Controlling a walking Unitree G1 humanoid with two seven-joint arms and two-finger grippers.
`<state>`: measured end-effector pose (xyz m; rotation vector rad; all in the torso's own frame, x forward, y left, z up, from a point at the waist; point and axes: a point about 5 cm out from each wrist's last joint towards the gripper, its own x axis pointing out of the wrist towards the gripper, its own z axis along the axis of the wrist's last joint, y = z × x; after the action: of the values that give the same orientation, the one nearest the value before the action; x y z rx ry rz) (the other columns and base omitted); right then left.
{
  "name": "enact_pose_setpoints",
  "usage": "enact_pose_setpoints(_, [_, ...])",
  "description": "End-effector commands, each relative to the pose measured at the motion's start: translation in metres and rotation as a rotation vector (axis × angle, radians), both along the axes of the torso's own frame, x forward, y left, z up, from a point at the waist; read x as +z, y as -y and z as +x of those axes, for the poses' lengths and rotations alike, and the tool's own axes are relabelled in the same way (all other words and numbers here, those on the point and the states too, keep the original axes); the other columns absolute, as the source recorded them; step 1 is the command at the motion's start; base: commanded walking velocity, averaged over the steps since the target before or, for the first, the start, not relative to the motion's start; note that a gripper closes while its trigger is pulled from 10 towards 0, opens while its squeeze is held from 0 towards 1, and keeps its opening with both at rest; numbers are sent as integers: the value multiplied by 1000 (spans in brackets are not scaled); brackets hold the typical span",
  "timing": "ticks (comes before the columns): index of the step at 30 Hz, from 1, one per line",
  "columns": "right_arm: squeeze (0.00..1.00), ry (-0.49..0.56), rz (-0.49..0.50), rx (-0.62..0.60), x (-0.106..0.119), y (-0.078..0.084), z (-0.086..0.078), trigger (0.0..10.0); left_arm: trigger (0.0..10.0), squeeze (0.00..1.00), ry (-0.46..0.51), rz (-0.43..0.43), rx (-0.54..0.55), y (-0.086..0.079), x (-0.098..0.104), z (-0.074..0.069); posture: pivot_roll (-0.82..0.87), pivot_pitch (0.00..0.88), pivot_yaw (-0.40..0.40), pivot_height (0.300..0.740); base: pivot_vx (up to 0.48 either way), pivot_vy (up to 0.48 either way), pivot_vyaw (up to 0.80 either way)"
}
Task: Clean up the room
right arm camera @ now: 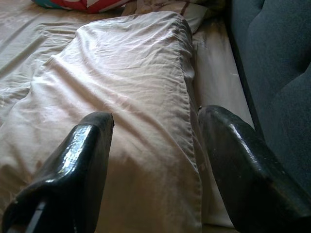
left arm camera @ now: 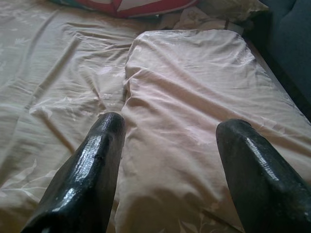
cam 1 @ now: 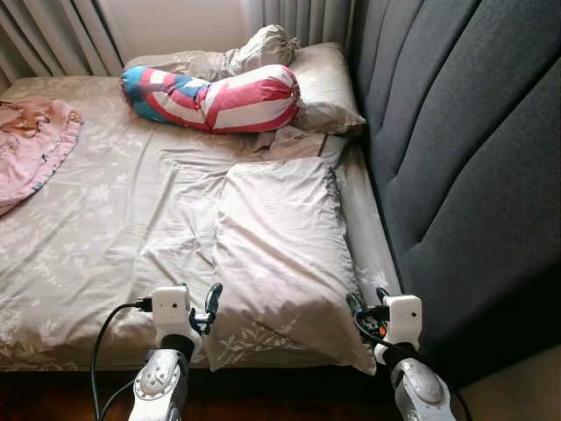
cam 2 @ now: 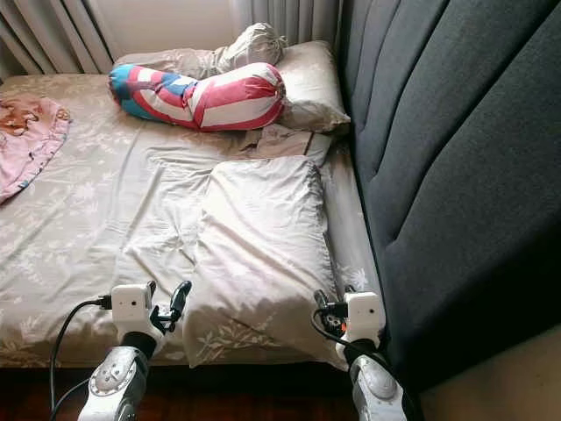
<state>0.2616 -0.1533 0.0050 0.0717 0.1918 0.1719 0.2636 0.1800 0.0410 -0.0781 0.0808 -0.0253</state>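
A large beige pillow (cam 1: pixel 280 254) lies flat on the bed, reaching from the middle to the near edge. My left gripper (cam 1: pixel 210 305) hovers open at the pillow's near left corner; in the left wrist view its gap (left arm camera: pixel 172 124) spans the pillow's left edge. By the near right corner my right gripper (cam 1: pixel 364 307) is open too, and its black fingers (right arm camera: pixel 87 145) straddle the pillow's right edge (right arm camera: pixel 187 97). Neither holds anything. Across the bed's far end lies a red, white and blue bolster (cam 1: pixel 210 96).
A dark grey padded headboard (cam 1: pixel 473 175) runs along the right, close to my right arm. A second beige pillow (cam 1: pixel 326 83) and crumpled cloth (cam 1: pixel 263 44) sit at the far end. A pink blanket (cam 1: pixel 31 145) lies at the left. The floral sheet (cam 1: pixel 114 219) is rumpled.
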Motion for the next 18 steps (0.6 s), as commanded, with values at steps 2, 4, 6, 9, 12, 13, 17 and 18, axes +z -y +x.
enact_pose_setpoints(2, [0,-18,6,2,-3,-1,-2,10000,10000,0,18,-4,1,0,3,0,-55,89,-30,740,0,0,0])
enact_pose_setpoints(4, [0,-19,6,3,-3,-1,-2,10000,10000,0,17,-6,3,0,3,0,-55,89,-30,740,0,0,0])
enact_pose_setpoints(6, [0,-19,6,4,-3,-1,-2,10000,10000,0,16,-7,4,0,3,0,-53,90,-30,740,0,0,0])
enact_pose_setpoints(9, [0,-19,7,5,-4,-2,-2,10000,10000,0,6,-14,8,0,2,0,-53,91,-30,740,0,0,0])
enact_pose_setpoints(12, [0,-19,7,5,-3,-2,-2,10000,10000,0,-5,-16,11,-1,1,0,-54,90,-30,740,0,480,0])
enact_pose_setpoints(13, [0,-19,7,5,-3,-2,-2,10000,10000,0,-5,-16,11,-1,1,0,-54,90,-30,740,0,480,0])
enact_pose_setpoints(17, [0,-19,7,5,-3,-2,-2,10000,10000,0,-5,-16,11,-1,1,0,-54,90,-30,740,0,480,0])
enact_pose_setpoints(18, [0,-19,7,5,-3,-2,-2,10000,10000,0,-5,-16,11,-1,1,0,-54,90,-30,740,0,480,0])
